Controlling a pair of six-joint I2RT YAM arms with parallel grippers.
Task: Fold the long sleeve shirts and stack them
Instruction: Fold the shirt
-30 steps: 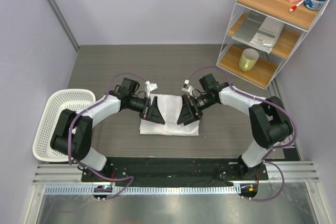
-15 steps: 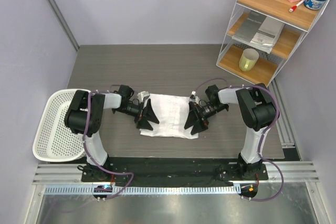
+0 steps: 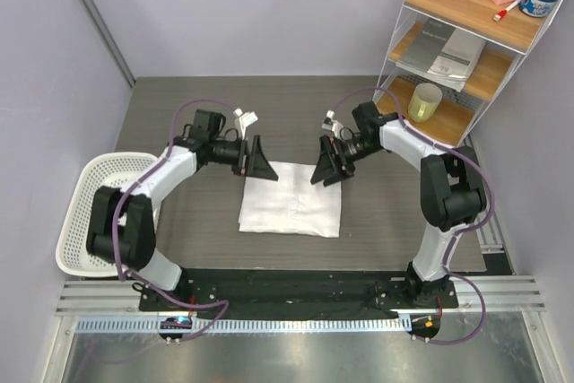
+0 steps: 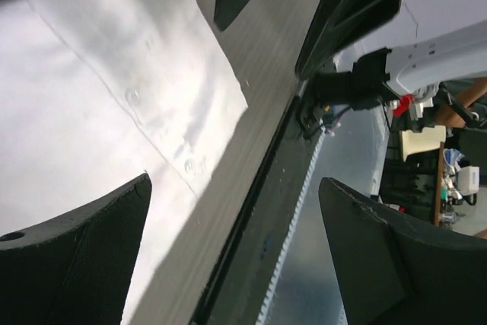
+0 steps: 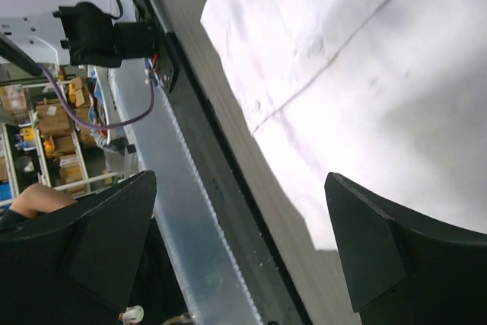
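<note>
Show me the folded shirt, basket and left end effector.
folded shirt (image 3: 291, 199): top external view, middle of cloth.
basket (image 3: 76, 213): top external view, left wall.
left end effector (image 3: 263, 161): top external view, between its fingertips.

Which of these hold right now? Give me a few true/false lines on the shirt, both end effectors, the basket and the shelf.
1. The folded white shirt lies flat on the table between the two arms. True.
2. The left end effector is shut on a sleeve. False: its fingers are spread wide and hold nothing, as the left wrist view shows.
3. The right end effector is open with nothing between its fingers. True.
4. The white basket sits to the right of the shirt. False: it sits to the shirt's left, beside the left arm.
5. The yellow cup stands on the top shelf. False: it stands on the lowest shelf.
</note>
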